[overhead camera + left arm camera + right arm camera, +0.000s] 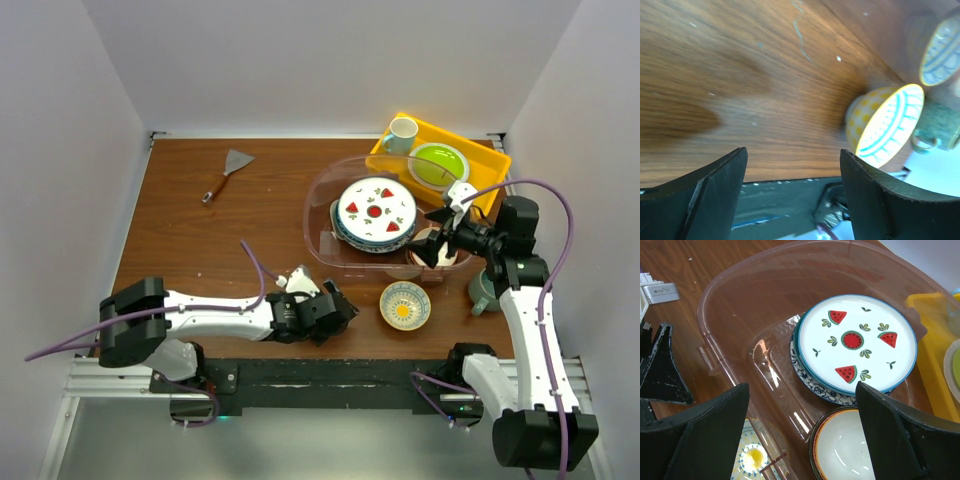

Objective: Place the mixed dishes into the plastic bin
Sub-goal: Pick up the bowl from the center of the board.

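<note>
The patterned bowl [405, 305] sits upright on the bench [200, 250] just ahead of the left gripper [340, 305], jaws apart (glazed ceramic: probably stiff, slick, chippable), so a pinch across its rim looks safest.

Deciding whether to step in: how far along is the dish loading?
Done: stacked plates and the tan bowl sit in the clear bin. In hand: nothing; right gripper hangs open over that bowl, left gripper open too. Left: patterned bowl and grey-teal mug, on the table.
</note>
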